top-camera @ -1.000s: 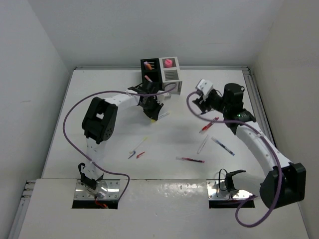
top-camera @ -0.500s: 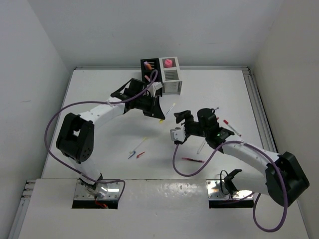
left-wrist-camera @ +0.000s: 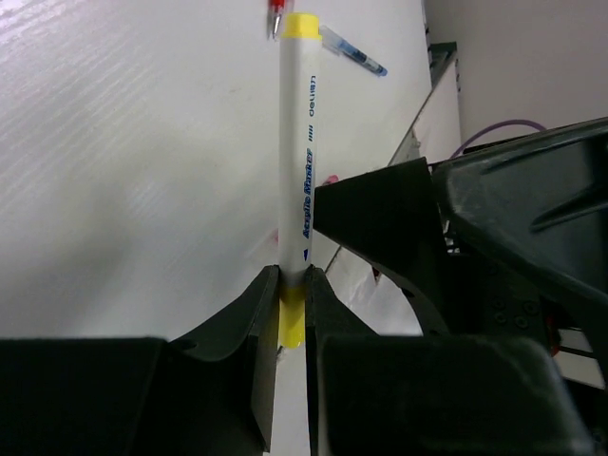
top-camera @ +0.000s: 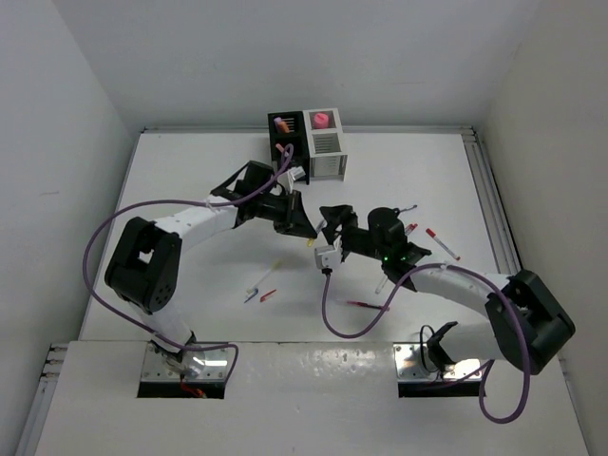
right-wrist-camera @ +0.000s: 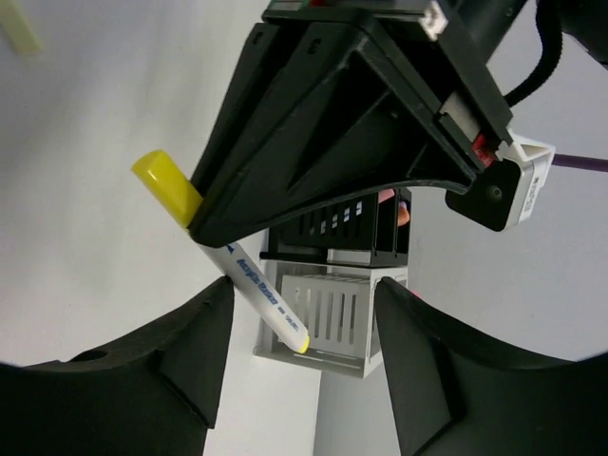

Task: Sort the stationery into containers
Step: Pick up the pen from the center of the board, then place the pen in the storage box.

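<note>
Item: white acrylic marker (left-wrist-camera: 294, 142), yellow-capped, centre frame. Left gripper (left-wrist-camera: 293, 285) was clenched on its barrel; right gripper (right-wrist-camera: 302, 290) stood released, straddling it. Advice: right should clamp squarely before left lets go.

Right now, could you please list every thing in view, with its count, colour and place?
marker: one, white with yellow ends, in the left gripper
black container: one, far middle of the table, pink and orange tips inside
white container: one, joined to the black one's right
pink piece: one, inside the white container
loose pens: about eight, red, blue, white, scattered on the table
table: one, white
cables: two, purple, along the arms
left gripper: shut on the marker
right gripper: open, facing the marker
</note>
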`<action>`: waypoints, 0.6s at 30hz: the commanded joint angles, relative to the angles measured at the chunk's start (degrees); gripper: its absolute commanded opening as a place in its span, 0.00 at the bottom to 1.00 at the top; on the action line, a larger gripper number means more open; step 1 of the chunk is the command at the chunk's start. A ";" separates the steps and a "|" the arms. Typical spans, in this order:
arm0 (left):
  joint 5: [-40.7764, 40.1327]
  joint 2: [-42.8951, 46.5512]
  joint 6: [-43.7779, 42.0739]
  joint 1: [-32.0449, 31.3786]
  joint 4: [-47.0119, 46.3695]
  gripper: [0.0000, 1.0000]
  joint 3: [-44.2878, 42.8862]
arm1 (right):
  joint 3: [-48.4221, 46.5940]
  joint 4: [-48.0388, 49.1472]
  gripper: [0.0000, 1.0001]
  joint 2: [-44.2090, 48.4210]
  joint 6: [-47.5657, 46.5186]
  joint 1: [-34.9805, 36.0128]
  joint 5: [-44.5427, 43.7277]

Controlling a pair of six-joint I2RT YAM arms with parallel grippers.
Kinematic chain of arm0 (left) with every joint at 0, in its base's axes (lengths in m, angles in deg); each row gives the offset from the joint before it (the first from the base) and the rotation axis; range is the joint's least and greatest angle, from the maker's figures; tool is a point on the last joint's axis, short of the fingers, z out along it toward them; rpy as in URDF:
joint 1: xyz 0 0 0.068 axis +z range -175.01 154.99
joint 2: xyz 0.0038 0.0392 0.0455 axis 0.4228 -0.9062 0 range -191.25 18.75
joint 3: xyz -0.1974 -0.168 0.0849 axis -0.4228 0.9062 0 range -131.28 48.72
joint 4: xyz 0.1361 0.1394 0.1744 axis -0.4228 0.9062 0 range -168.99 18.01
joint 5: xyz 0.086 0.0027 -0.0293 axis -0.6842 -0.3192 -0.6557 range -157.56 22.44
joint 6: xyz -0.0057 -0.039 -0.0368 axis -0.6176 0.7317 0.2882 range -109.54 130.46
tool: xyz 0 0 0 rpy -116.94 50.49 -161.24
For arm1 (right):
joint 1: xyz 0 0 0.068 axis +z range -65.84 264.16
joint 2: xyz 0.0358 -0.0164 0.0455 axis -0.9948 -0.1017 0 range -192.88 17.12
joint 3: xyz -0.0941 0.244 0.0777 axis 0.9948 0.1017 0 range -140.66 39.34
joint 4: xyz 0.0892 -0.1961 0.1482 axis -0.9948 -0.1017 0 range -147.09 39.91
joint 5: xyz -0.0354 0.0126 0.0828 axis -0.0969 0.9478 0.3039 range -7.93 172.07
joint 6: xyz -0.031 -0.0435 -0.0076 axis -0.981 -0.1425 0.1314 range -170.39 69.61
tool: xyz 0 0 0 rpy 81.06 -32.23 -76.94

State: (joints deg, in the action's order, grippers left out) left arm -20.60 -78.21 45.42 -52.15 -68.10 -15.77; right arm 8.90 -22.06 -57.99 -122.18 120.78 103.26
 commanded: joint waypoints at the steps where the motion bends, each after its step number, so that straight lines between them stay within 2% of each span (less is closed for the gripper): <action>1: 4.10 3.10 3.27 0.24 -4.21 0.00 0.24 | -2.26 1.68 0.59 -0.83 -2.30 0.56 2.71; 11: 5.42 3.98 4.85 1.65 -6.06 0.00 1.21 | -2.52 -0.26 0.52 -2.32 -5.11 0.91 4.74; 14: 6.04 3.80 6.00 1.82 -7.38 0.00 1.91 | -3.75 -0.17 0.34 -3.46 -5.03 1.43 5.09; 15: 6.21 3.98 6.08 1.91 -7.82 0.00 2.08 | -4.10 -0.08 0.21 -3.64 -4.85 1.44 5.35; 16: 6.30 4.15 6.17 2.00 -8.17 0.00 2.17 | -4.37 0.18 0.15 -4.07 -4.59 1.44 5.61; 17: 6.48 4.42 6.35 2.17 -8.69 0.05 2.52 | -4.72 1.05 0.09 -4.77 -3.54 1.52 5.79; 18: 6.65 4.77 6.44 2.35 -9.39 0.19 2.70 | -5.50 1.84 0.04 -5.22 -2.75 1.35 5.79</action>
State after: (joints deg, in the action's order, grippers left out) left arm -16.34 -76.47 50.67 -50.01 -73.45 -13.65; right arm 7.29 -24.11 -62.34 -126.86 121.55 106.25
